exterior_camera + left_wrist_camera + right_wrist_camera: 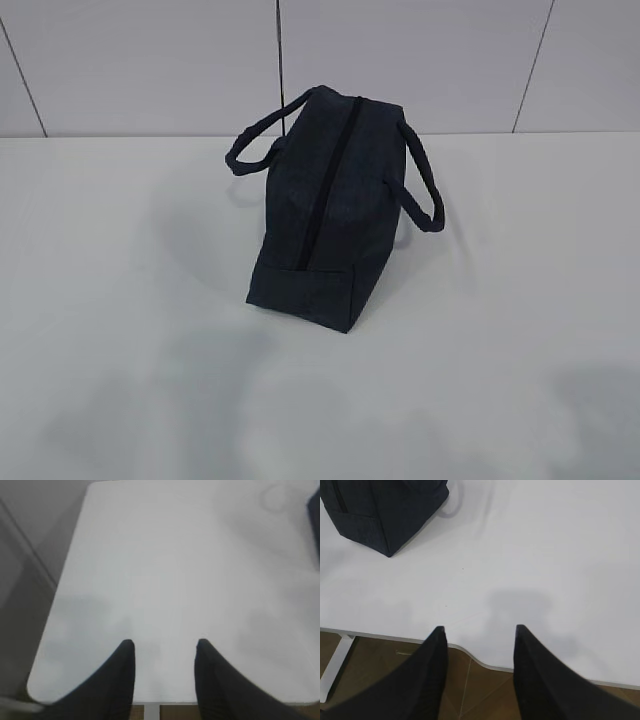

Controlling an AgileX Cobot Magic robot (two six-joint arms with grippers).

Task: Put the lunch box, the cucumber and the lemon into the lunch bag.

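The dark navy lunch bag point(325, 205) stands in the middle of the white table point(120, 300), its black top zipper shut and a handle hanging on each side. Its corner also shows at the top left of the right wrist view point(382, 510) and as a dark sliver at the right edge of the left wrist view point(316, 520). The lunch box, cucumber and lemon are out of view. My left gripper point(165, 645) is open and empty over the table's near edge. My right gripper point(480, 630) is open and empty over the table's front edge. Neither gripper shows in the exterior view.
The table's front edge point(470, 652) curves below my right gripper, with brown floor and a white table leg point(335, 667) beneath. A grey panelled wall point(420, 60) stands behind the table.
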